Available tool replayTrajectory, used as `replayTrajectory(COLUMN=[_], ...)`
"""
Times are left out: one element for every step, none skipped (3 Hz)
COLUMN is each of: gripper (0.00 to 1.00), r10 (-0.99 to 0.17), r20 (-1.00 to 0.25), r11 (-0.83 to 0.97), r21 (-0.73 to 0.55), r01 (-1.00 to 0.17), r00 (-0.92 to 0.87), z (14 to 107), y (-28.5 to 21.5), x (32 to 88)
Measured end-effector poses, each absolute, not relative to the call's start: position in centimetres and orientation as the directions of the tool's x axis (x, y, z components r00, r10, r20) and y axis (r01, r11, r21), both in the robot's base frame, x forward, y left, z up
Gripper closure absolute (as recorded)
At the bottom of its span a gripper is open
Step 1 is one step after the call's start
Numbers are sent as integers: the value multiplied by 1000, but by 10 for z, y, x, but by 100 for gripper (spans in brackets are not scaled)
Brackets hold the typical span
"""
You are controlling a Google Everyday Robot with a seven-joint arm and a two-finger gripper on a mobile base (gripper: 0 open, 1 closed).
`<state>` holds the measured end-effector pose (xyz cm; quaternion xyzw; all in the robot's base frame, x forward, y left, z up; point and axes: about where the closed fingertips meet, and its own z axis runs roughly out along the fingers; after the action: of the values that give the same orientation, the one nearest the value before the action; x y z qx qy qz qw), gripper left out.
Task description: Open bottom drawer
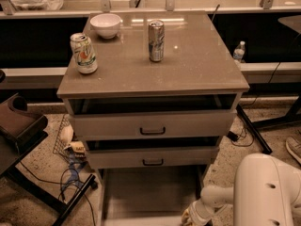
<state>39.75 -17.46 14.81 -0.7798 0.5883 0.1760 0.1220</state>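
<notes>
The cabinet has three drawer fronts. The bottom drawer stands pulled far out toward me, its inside showing below the middle drawer front, and its front edge lies at the frame's lower border. The top drawer front sits a little way out. My gripper is at the lower right, low by the right front corner of the bottom drawer, at the end of my white arm. The bottom drawer's handle is out of view.
On the cabinet top stand a white bowl, a green-white can and a silver can. A dark chair and floor cables are at the left. A water bottle and a black stand leg are at the right.
</notes>
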Motion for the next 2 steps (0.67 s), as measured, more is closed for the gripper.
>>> replayTrajectory(gripper=[5, 0], r10=[-874, -874], r20=[-420, -420], r11=[-279, -279], r21=[19, 19], r01=[-960, -960], r00=[245, 245], z=[147, 147], y=[-174, -174], x=[396, 396])
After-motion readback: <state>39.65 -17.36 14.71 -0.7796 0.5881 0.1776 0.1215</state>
